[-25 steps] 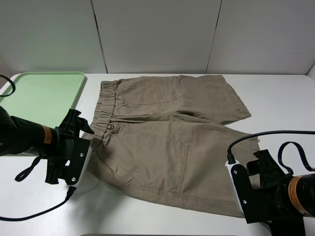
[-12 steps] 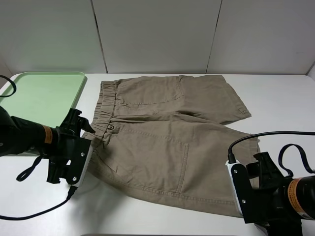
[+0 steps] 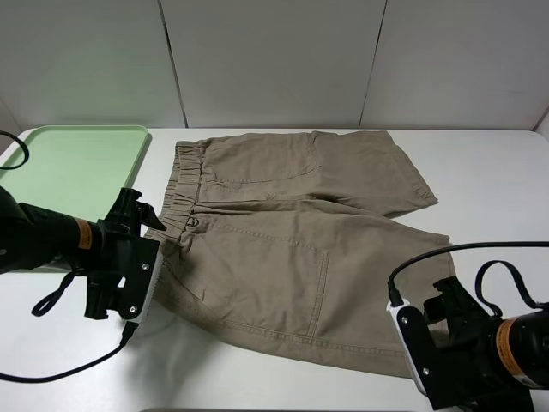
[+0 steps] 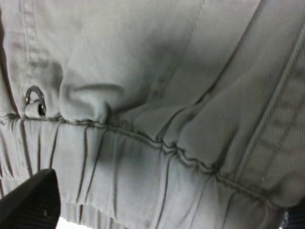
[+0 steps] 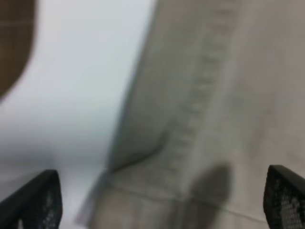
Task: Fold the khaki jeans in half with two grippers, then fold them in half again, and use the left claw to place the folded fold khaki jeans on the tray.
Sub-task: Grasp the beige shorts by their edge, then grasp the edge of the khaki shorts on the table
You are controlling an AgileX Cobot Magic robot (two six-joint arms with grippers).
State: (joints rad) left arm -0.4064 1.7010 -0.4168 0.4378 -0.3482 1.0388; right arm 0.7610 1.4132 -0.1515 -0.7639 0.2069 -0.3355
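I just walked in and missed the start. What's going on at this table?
Two robot arms are setting up to fold the khaki jeans, which lie spread flat on the white table. The left gripper is at the elastic waistband and the right gripper at the near leg's hem. Both have their jaws open over the cloth, not clamped. No fold is made yet, and the green tray sits beside the jeans, apart from them.
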